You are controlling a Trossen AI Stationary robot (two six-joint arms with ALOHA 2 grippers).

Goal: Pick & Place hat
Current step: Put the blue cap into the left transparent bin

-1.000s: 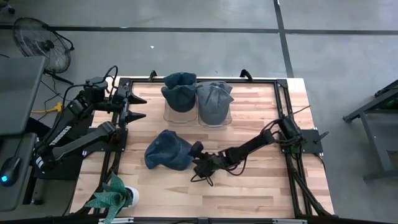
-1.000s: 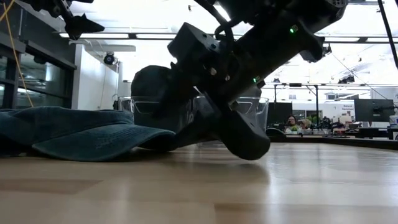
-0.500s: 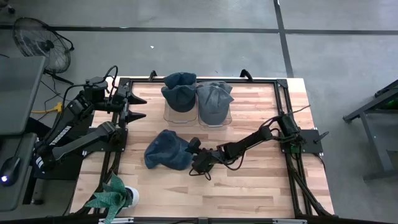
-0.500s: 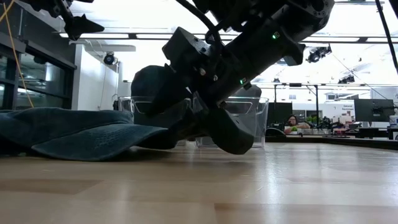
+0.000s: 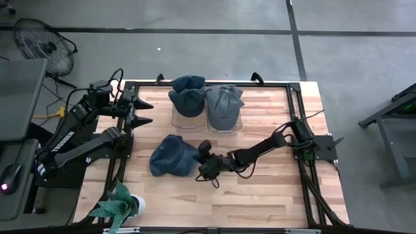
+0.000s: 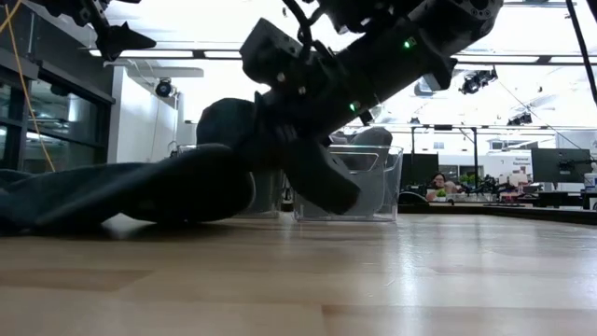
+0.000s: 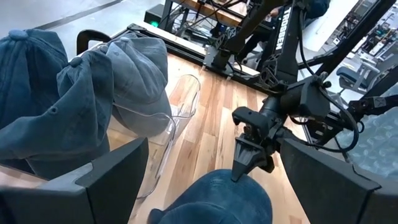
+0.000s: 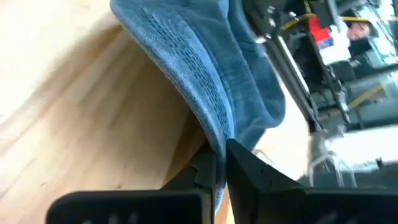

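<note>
A blue hat [image 5: 170, 156] lies on the wooden table [image 5: 273, 195] left of centre, resting crown up; it also shows in the low view [image 6: 121, 191]. My right gripper [image 5: 201, 160] reaches in from the table's right and is shut on the hat's brim. The left wrist view shows that gripper [image 7: 247, 163] at the hat's edge [image 7: 217, 196]. My left gripper [image 5: 148, 112] waits open, raised over the table's far left part, touching nothing. My right gripper pinches the edge of the hat's brim [image 8: 210, 127] between its two fingers [image 8: 249, 167]. It comes from the table's right side, slanting downward. The brim end [image 6: 219, 177] is raised off the table, and the rest of the hat stays down on the wood.
Two clear bins stand at the table's far middle: one holds a dark blue hat [image 5: 186, 94], the other a grey hat [image 5: 224, 105]. A potted plant [image 5: 119, 205] sits at the near left corner. Bare wood lies near and right of the held hat.
My right gripper has moved a little toward the hat and shut on its brim. The brim, flat on the table before, now tilts up at the gripper's end. The hat has bunched slightly toward the table's left, the rest of it still on the wood.
</note>
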